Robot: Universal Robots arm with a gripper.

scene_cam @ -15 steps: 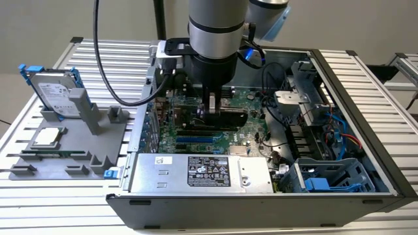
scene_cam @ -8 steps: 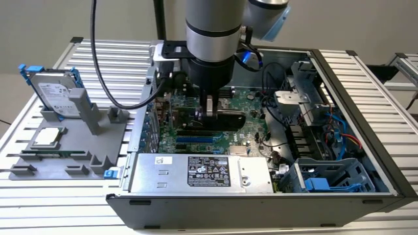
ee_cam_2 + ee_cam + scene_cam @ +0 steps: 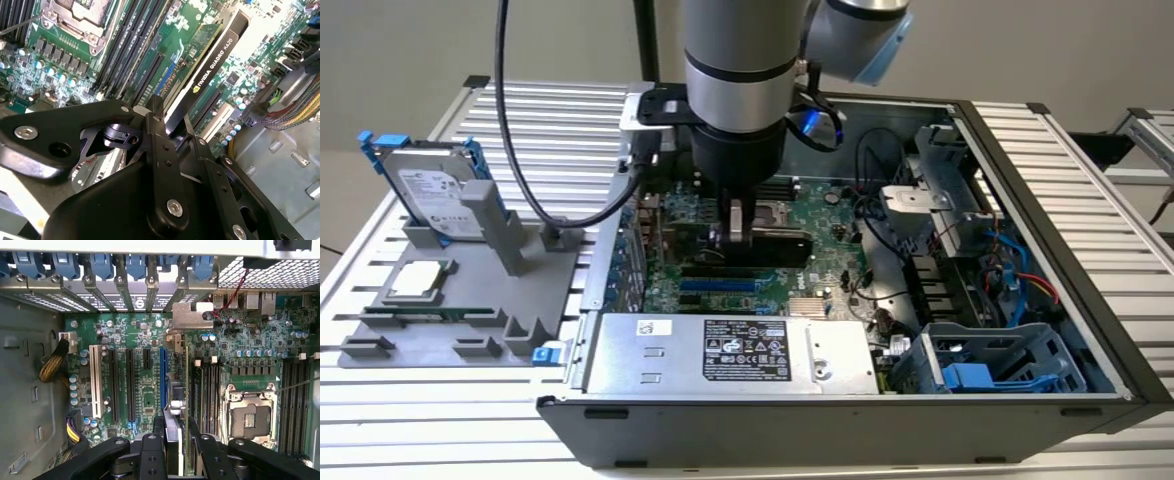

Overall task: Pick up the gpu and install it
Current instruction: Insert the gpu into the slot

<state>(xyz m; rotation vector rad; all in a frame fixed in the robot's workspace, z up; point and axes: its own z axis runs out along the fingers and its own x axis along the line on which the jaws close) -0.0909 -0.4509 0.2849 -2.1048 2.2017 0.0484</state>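
The gpu [image 3: 212, 60] is being held edge-on, clamped in the tool [image 3: 167, 132], above the motherboard [image 3: 140, 360], the seating step, where slot alignment is being required.

Around the one open computer case [image 3: 1067, 300]: one gpu [image 3: 767, 250], one hard drive [image 3: 434, 190], one gripper [image 3: 736, 240].

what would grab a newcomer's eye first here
The robot arm reaching down into the open computer case, its end effector shut on the gpu standing on edge over the motherboard. On the exterior view's left, a hard drive stands in a grey holder.
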